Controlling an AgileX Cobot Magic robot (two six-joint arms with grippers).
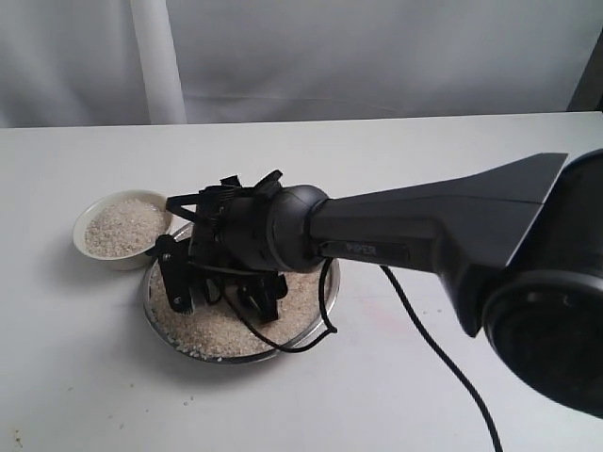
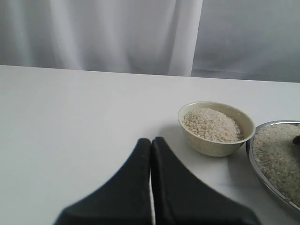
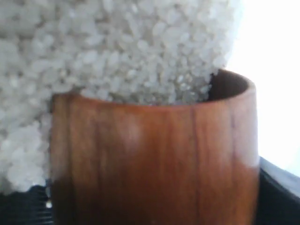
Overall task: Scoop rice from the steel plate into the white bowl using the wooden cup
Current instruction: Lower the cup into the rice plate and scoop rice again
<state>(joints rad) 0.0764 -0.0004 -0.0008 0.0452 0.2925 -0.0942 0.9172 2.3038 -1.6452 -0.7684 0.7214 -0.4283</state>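
Table [image 1: 85, 395]: white, carrying both vessels
Right arm [image 1: 424, 235]: reaching in over the steel plate [image 1: 247, 359]
Steel plate: wide, shallow, covered with a layer of rice [image 1: 212, 334]; set just beside the white bowl [image 1: 111, 262]
White bowl: heaped with rice
Right gripper [image 1: 222, 303]: fingers lowered into the plate, clamped on the wooden cup [image 3: 154, 159]
Wooden cup: mouth pressed into the rice, grains at its rim
Left gripper [image 2: 151, 140]: fingers pressed together, grasping nothing, above bare table, clear of the bowl

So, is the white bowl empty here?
No, in the left wrist view the white bowl holds a heap of rice reaching about to its rim.
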